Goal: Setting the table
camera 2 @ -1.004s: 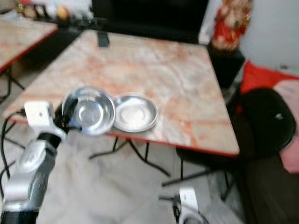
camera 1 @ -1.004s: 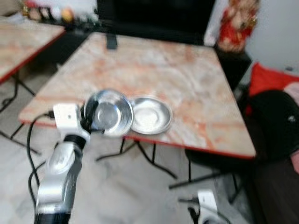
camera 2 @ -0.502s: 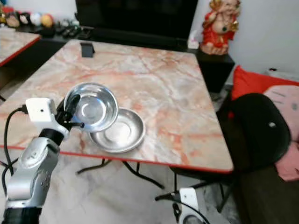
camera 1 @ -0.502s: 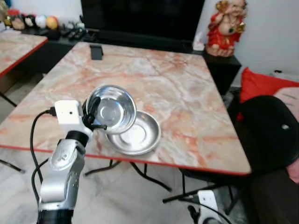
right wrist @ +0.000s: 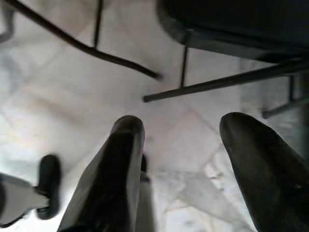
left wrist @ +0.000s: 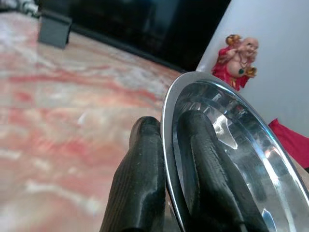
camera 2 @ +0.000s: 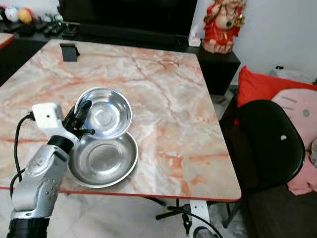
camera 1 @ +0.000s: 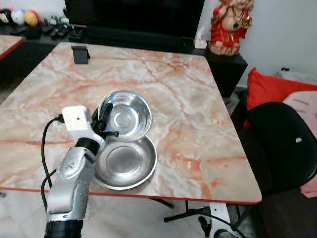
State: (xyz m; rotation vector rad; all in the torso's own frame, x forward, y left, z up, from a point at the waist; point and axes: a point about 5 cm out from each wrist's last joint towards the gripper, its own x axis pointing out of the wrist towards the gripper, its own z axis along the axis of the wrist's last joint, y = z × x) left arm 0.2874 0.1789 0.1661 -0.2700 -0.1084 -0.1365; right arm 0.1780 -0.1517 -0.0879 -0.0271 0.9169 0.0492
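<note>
My left gripper (camera 1: pixel 105 115) is shut on the near-left rim of a shiny steel bowl (camera 1: pixel 125 115), one finger inside and one outside, as the left wrist view shows on the bowl (left wrist: pixel 227 145). The bowl hangs tilted just above the marble table (camera 1: pixel 188 99). A second, wider steel bowl (camera 1: pixel 124 163) lies flat on the table near the front edge, partly under the held one. My right gripper (right wrist: pixel 181 159) hangs low beside the table with its fingers apart over the pale floor.
A black chair (camera 1: pixel 285 141) stands at the table's right side, with red and pink cushions (camera 1: pixel 277 87) behind it. A small black stand (camera 1: pixel 79 53) sits at the far left of the table. A red figurine (camera 1: pixel 229 25) and a dark TV unit (camera 1: pixel 133 17) are beyond.
The camera has come closer over the table. The left gripper carried the bowl from the table's front edge inward, now above the flat bowl. The grip is unchanged.
</note>
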